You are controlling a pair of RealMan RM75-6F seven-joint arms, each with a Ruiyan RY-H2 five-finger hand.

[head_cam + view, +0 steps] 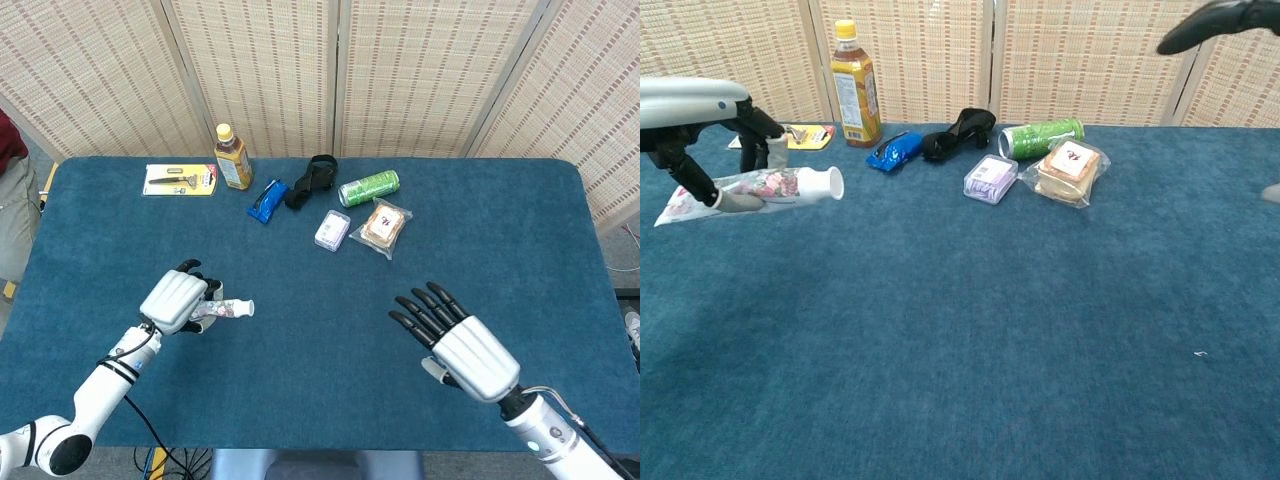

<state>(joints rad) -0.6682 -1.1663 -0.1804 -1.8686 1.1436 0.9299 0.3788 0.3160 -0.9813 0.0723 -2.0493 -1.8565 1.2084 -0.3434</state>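
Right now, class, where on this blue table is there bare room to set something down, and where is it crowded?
Bare blue carpeted table lies between the left robot hand, which holds a floral tube, and the open right robot hand. The right far corner is bare too. It is crowded at the far edge, from the yellow razor card to the wrapped sandwich.
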